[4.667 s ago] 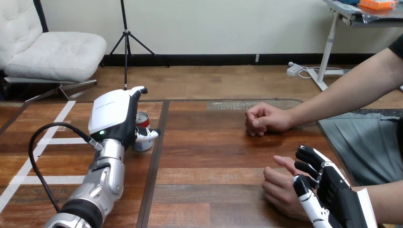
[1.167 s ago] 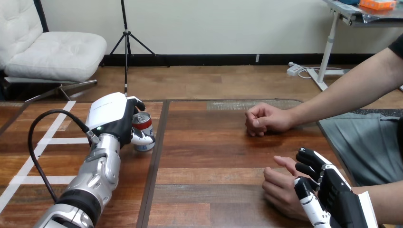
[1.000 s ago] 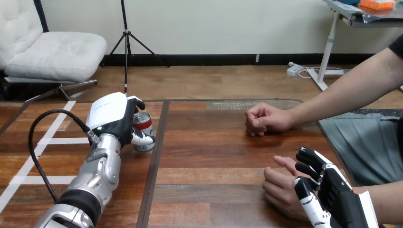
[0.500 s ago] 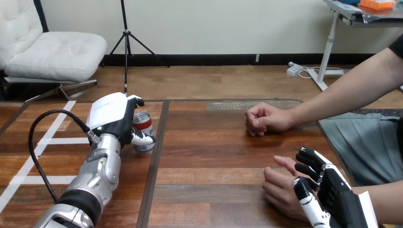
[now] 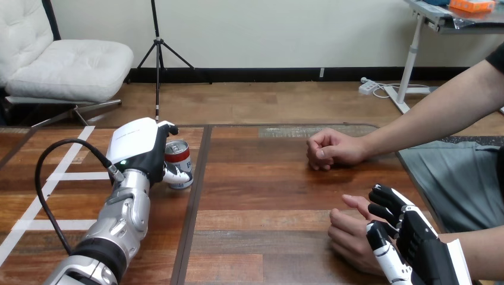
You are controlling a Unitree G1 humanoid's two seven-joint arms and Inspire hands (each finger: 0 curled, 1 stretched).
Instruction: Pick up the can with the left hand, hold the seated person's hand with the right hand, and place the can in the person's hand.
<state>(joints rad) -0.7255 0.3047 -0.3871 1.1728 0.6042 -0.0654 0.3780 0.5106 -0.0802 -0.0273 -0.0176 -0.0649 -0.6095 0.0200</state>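
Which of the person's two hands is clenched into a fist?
The farther hand, resting on the table mid-right, is the fist. The nearer hand, beside the right robot hand, lies with its fingers loosely curled.

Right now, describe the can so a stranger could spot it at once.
On the wooden table's left half, follow the silver arm to the left robot hand. The can stands upright in its curled fingers, red-and-white with a silver top, the only cylinder there.

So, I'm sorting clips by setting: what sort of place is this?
Probably an indoor handover test bench: a wooden table, the left hand curled round a can, and the person's nearer hand beside the right hand.
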